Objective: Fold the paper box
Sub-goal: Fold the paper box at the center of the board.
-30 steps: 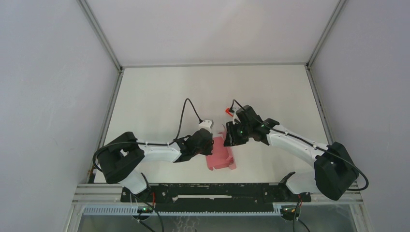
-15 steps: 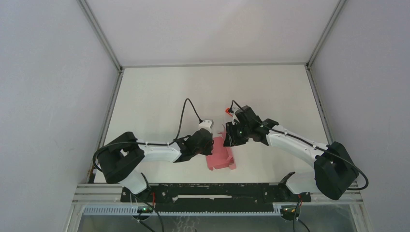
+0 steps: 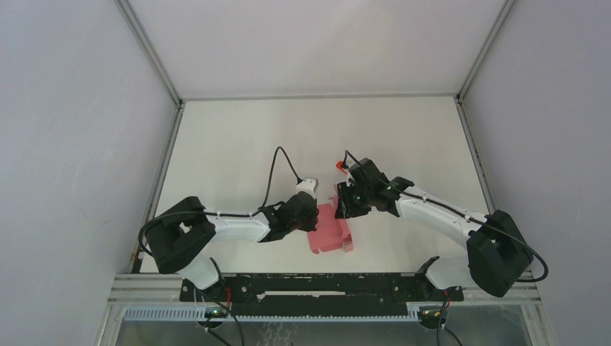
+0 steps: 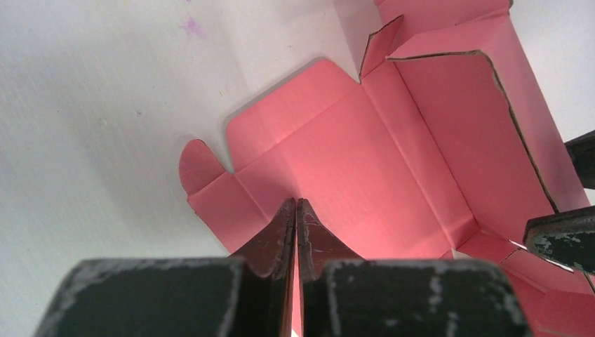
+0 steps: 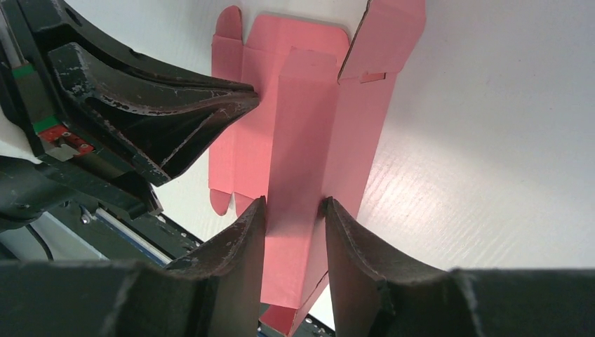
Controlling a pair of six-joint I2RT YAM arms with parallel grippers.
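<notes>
While the left gripper (image 4: 296, 205), fingers pressed together, touches the box (image 4: 365, 158) at its left, the right gripper (image 5: 293, 203) pinches a raised wall farther right.

The paper box (image 3: 328, 229) is a pink, matte piece of thin cardboard with brownish cut edges. It lies partly folded on the white tabletop (image 3: 238, 137), near the middle and toward the near edge. Its broad, creased base panel rests flat. One long side is folded up into a raised wall along the base. Small rounded tabs lie flat at the corners, and a wider flap with a slot extends from one end.
</notes>
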